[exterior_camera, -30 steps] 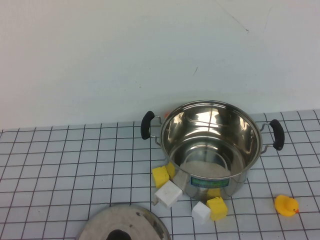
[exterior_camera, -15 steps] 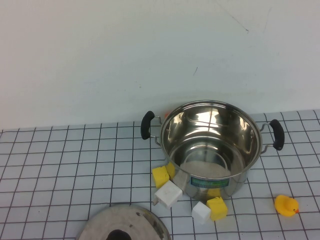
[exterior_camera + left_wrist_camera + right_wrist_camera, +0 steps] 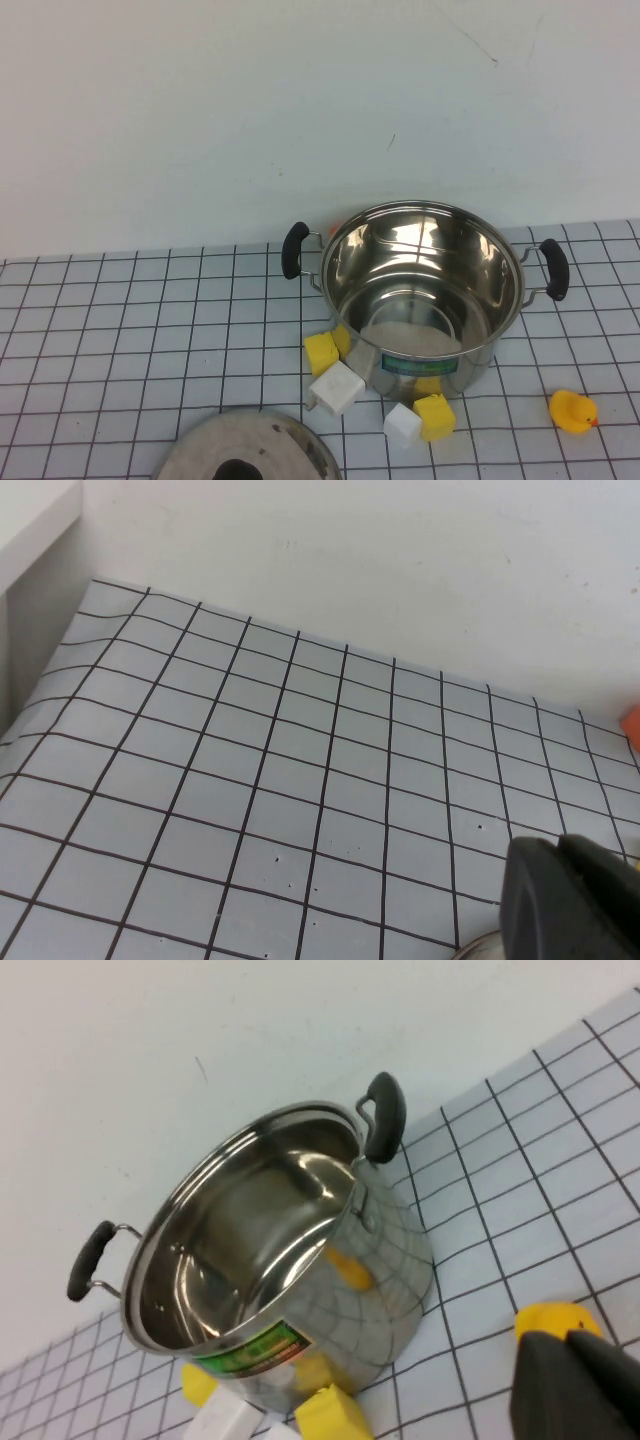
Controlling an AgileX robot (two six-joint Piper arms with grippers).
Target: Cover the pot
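The left gripper (image 3: 572, 898) is closed tight and holds nothing; past its tips lies bare checked table (image 3: 250, 750), with the lid (image 3: 245, 450) rim just under them; the right gripper (image 3: 580, 1385) has its jaws together too, as far as I can tell; the open pot (image 3: 270, 1260) stands ahead of them, and the yellow duck (image 3: 555, 1320) sits on the table beyond their tips.

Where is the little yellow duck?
In the high view the yellow duck sits on the checked table, on the robot's right, near the pot.
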